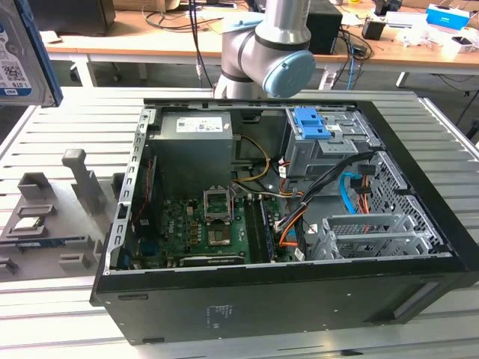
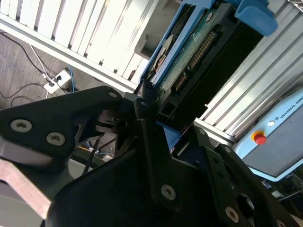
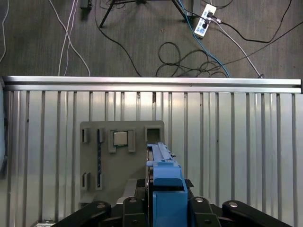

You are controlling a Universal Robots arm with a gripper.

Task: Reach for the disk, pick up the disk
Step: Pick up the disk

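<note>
Gripper (image 3: 165, 207) clenched on disk (image 3: 164, 182). In both wrist views the black fingers (image 2: 144, 124) pinch it from either side near one end, and the rest sticks out past the tips. Disk is held edge-on, off the table (image 3: 227, 142). In the first wrist view it lines up over one side of the grey fixture (image 3: 94, 142), near the chip (image 3: 120, 138) seated there; no contact visible with either.

Room: open slatted table on some sides. Table edge rail (image 3: 151, 82) lies beyond the fixture, then floor with loose cables (image 3: 189, 52). In the exterior view the disk (image 1: 19, 52) sits at the top corner on the exterior view's left, cut by the frame, well apart from the open case (image 1: 284, 224) and the arm (image 1: 262, 45).

Disk look: silver metal body, white-and-blue label (image 1: 13, 71) with barcodes facing the exterior camera. Blue bracket (image 3: 166, 189) runs along its edges. The second wrist view shows the disk (image 2: 189, 56) from the underside edge: green board (image 2: 201, 42) with a connector row, bracket tab (image 2: 253, 16) at the far end.
</note>
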